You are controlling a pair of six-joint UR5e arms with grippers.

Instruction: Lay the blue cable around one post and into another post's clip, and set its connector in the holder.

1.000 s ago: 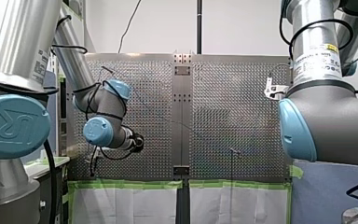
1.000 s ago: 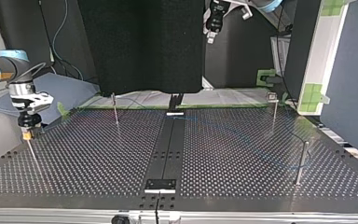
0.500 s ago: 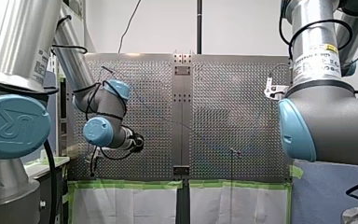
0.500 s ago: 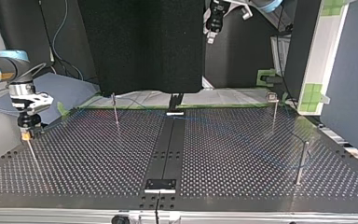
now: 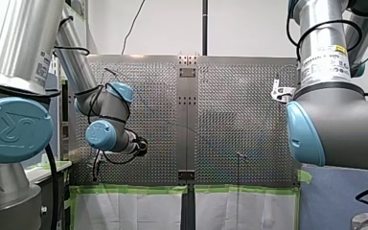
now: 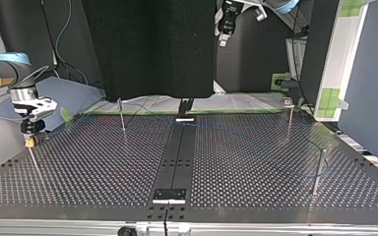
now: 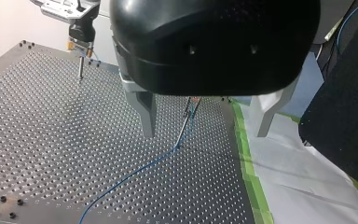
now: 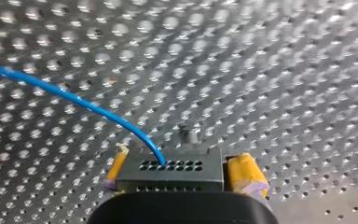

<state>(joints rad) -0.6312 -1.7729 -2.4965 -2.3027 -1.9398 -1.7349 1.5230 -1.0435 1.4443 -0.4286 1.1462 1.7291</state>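
Very little has shifted since the earlier frames. In the top view my right tool (image 6: 29,141), at the frame's left edge, has crept a touch toward the middle above a thin post (image 6: 35,164). My left tool (image 6: 225,30), high in the upper middle, has barely stirred.

My right tool is clamped on the black connector (image 8: 175,170), with a yellow pad pressed to each side. The blue cable (image 8: 74,100) leaves the connector's face and arcs away over the perforated counter (image 8: 284,70). The thin post's tip stands just ahead of the connector. I cannot tell whether they touch.

My left tool's metal fingers (image 7: 147,112) are spread wide with nothing between them. Ahead of them the cable runs across the counter and seems to climb a second post (image 7: 185,123) to its clip (image 7: 193,100).

Such a small move looks like fine alignment. The routing seems largely laid, and seating the connector is what remains. A slight sideways error could miss the holder.
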